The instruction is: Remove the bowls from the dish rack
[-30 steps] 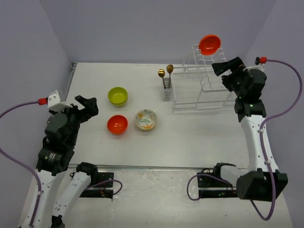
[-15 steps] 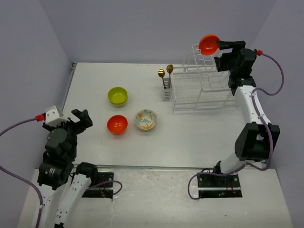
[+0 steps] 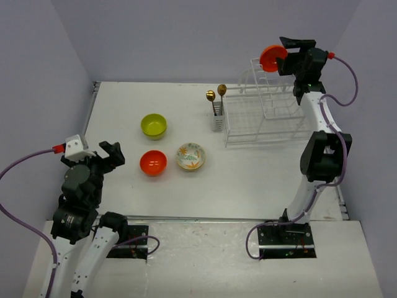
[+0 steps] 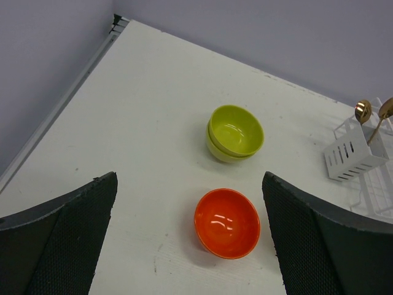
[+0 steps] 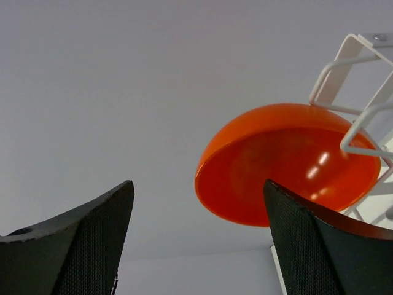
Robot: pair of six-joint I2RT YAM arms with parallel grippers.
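Note:
An orange bowl (image 3: 270,58) stands on edge in the upper tier of the white wire dish rack (image 3: 263,118); it also shows in the right wrist view (image 5: 282,166). My right gripper (image 3: 288,52) is open at the bowl's right side, one finger (image 5: 319,246) close under its rim. On the table lie a lime-green bowl (image 3: 153,126), a second orange bowl (image 3: 152,162) and a cream floral bowl (image 3: 190,156). My left gripper (image 3: 111,149) is open and empty, left of these; its view shows the orange bowl (image 4: 227,222) and green bowl (image 4: 236,133).
A cutlery caddy (image 3: 218,119) with two gold spoons (image 3: 215,94) stands at the rack's left side. The back wall is close behind the rack. The table's left edge (image 3: 89,115) has a raised rail.
My right gripper has moved back to the orange bowl on the rack's top. My left arm shifted slightly near the table's left front.

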